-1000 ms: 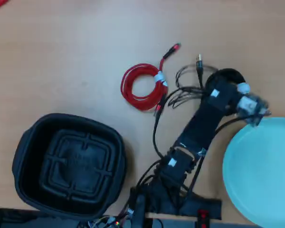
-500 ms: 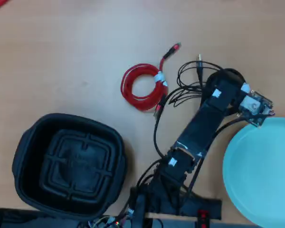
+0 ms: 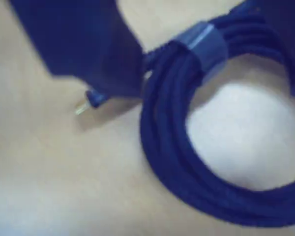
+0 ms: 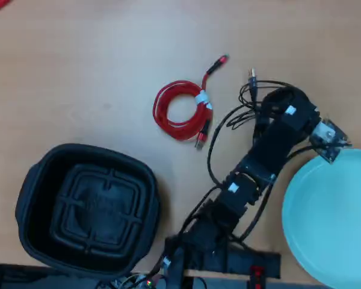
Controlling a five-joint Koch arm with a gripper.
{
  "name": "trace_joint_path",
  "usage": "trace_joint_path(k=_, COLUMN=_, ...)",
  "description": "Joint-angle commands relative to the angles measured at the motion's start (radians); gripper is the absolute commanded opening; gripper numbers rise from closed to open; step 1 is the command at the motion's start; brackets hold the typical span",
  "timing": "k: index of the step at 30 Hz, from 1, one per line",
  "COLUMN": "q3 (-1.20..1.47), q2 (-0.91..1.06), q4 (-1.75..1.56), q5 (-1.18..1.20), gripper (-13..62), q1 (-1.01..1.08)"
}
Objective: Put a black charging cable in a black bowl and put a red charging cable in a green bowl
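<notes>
Between the earlier overhead pictures and this one our arm (image 4: pixel 271 150) swung its wrist down over the black charging cable (image 3: pixel 196 147), though the coil still showed plainly beside the wrist from overhead; nothing else had shifted.

Largest of all, the black bowl (image 4: pixel 30 198) sat empty, well apart from our jaws, at the lower left of the overhead view. We judged that the coil would need a long carry across the table (image 4: pixel 78 72) to get there. The green bowl (image 4: pixel 307 223) lay just beside the wrist, also empty.

Our gripper (image 3: pixel 187 44) hung right over the black coil. In the wrist view one dark jaw filled the upper left, close against the coil's outer edge, and another dark shape crossed the upper right corner. The view was too close and blurred for us to say whether the jaws stood wide or had closed on the cable.

Its pale tie (image 3: pixel 206 46) lay between those two dark shapes, likely the best place to grip, since it bound the loops together. The metal-tipped plug (image 3: pixel 83 105) poked out beside the left jaw.

Well clear of the jaws, the red charging cable (image 4: pixel 182 111) lay untouched on the table.
</notes>
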Motion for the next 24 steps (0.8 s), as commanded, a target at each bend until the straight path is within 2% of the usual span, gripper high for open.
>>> trace_joint_path(k=1, q3=-0.034, q2=-0.021, q4=0.095, q5=0.009, gripper=31.3, q1=0.017)
trace_joint_path(k=15, q3=0.038, q2=-0.057, q4=0.132, q5=0.0, gripper=30.3, q1=0.006)
trace_joint_path(k=24, q3=0.069, q2=-0.06, q4=0.124, q5=0.009, gripper=30.5, q1=-0.118)
